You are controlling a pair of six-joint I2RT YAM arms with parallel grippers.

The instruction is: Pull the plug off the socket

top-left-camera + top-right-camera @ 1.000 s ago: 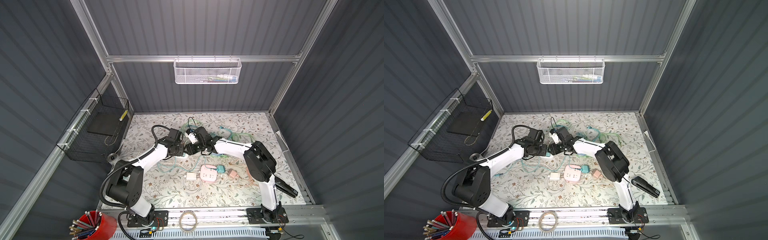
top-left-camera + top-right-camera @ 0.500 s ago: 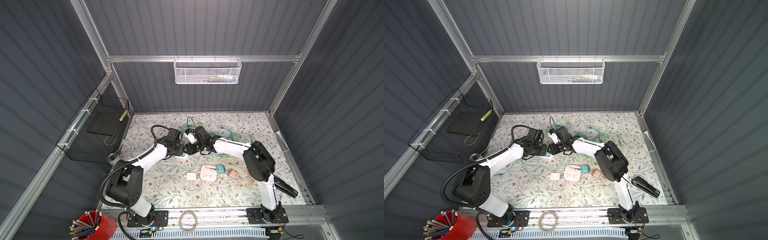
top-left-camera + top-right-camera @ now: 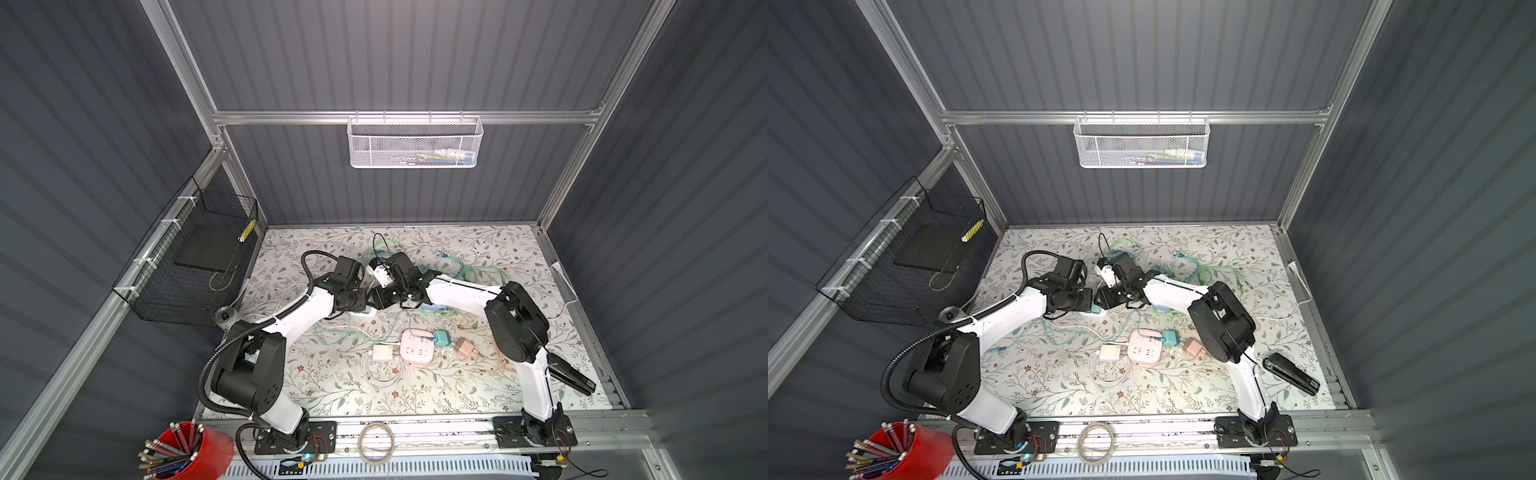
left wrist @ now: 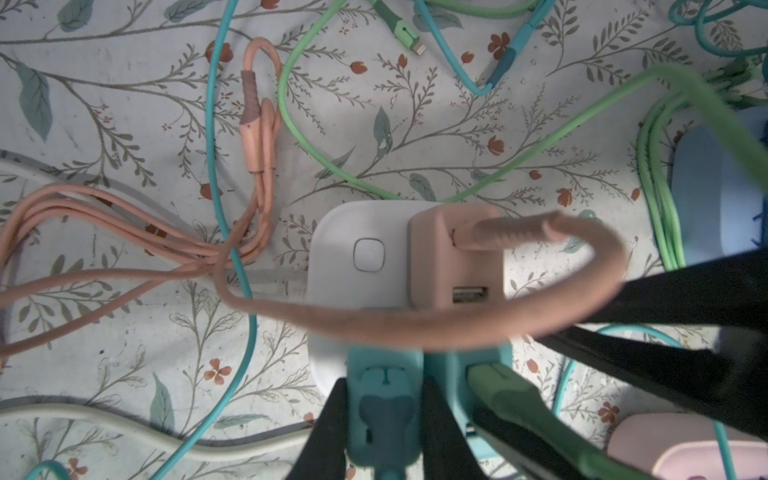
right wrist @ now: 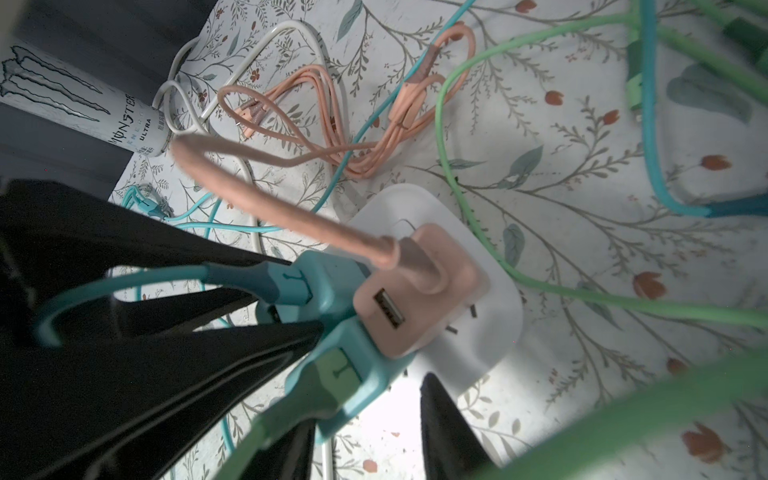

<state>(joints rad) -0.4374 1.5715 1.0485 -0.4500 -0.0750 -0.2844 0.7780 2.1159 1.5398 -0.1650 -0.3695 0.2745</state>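
Note:
A white socket (image 4: 357, 232) lies on the floral mat and carries a pink plug (image 4: 455, 257) and two teal plugs side by side. My left gripper (image 4: 384, 399) is shut on the teal plug (image 4: 384, 374) that has the dark teal cable. My right gripper (image 5: 365, 411) straddles the other teal plug (image 5: 357, 374), the one with the green cable. Its jaws stand open, with a gap at one finger (image 5: 444, 428). In both top views the grippers meet tip to tip over the socket (image 3: 360, 314), left gripper (image 3: 365, 305) and right gripper (image 3: 379, 298).
Loose pink, green and teal cables (image 4: 257, 137) lie all around the socket. A pink socket cube (image 3: 417, 347) with chargers beside it sits nearer the front. A Monster can (image 5: 83, 108) stands by the wall. A black stapler (image 3: 569, 374) rests at the right edge.
My right gripper's jaws have narrowed around the green-cabled teal plug. The left gripper keeps its hold, and both arms have barely shifted.

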